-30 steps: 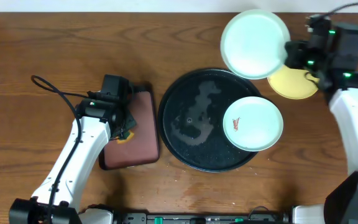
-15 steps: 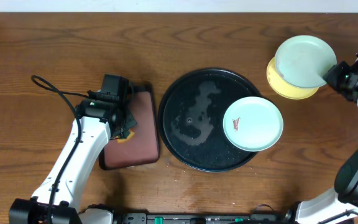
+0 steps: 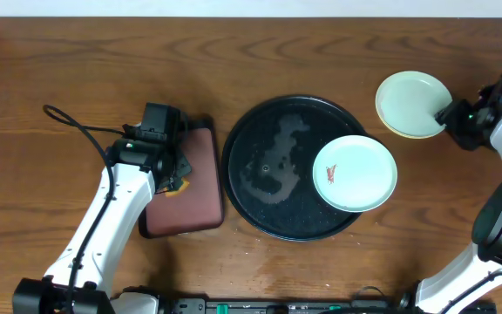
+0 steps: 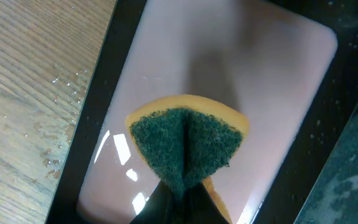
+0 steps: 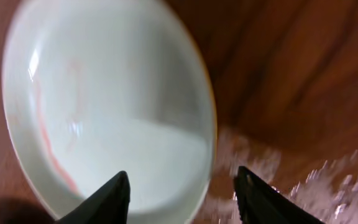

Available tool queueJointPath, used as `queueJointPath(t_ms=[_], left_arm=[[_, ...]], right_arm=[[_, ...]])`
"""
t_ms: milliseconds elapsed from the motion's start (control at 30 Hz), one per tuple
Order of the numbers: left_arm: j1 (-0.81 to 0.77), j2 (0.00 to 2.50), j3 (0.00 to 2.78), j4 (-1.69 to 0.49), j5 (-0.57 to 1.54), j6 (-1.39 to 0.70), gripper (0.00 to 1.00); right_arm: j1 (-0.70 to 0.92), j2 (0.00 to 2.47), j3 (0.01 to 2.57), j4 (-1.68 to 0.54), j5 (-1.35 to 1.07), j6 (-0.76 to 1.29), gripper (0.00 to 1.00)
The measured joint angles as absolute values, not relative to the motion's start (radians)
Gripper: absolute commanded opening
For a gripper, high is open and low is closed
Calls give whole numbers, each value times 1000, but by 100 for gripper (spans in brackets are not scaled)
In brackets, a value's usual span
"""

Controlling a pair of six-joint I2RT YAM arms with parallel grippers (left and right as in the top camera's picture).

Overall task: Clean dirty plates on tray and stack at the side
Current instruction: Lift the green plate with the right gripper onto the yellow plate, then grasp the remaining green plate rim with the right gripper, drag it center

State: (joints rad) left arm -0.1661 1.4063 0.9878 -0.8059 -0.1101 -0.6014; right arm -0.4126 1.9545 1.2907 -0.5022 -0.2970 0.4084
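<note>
While our left gripper (image 4: 178,202) clamps a sponge (image 4: 185,146) tight between its fingers, folding the yellow foam so the coarse green scouring face bulges outward, it hangs over the glossy maroon tray (image 4: 278,81) with its black rim. Our right gripper (image 5: 183,193) stands spread wide, its two dark pointed fingers (image 5: 114,196) apart at the near rim of the stacked mint plate (image 5: 104,112), and we see nothing pinched between them. That smooth, shiny round plate lies on the pale yellow plate (image 3: 399,131), whose edge peeks out beneath it, on the wood-grain table (image 3: 103,70) right of the black tray (image 3: 260,131). Round, rimmed and filmed with water, the black tray carries the smeared mint plate (image 3: 360,179) on its right side, with a reddish-brown mark left of the plate's centre.
</note>
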Motion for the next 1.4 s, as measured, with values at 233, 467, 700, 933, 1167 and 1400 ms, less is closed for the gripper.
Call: queueJointPath(t_ms=[233,467,700,933,1167,1400], left_arm=[[-166,1406,987,-804,-110,-601,7],[-166,1406,987,-803,-110,-602,8],[-166,1406,987,-803,-110,-602,7],[-166,1406,987,-801,-110,-601,7],[-166,1406,987,-792,-110,-601,7],[-166,1406,987,-790,-110,-601,7]], right_arm=[[-388,1839,1285,-726,-348,371,58],[-274,1625,1282,-970,-360,293,54],[-150,1597,1127,-921,-323,270,64],[-141,1597,992,-811,-211,265,68],[-136,1597,986,-778,-205,229,57],[-107,1597,933,-714,-197,213,36]])
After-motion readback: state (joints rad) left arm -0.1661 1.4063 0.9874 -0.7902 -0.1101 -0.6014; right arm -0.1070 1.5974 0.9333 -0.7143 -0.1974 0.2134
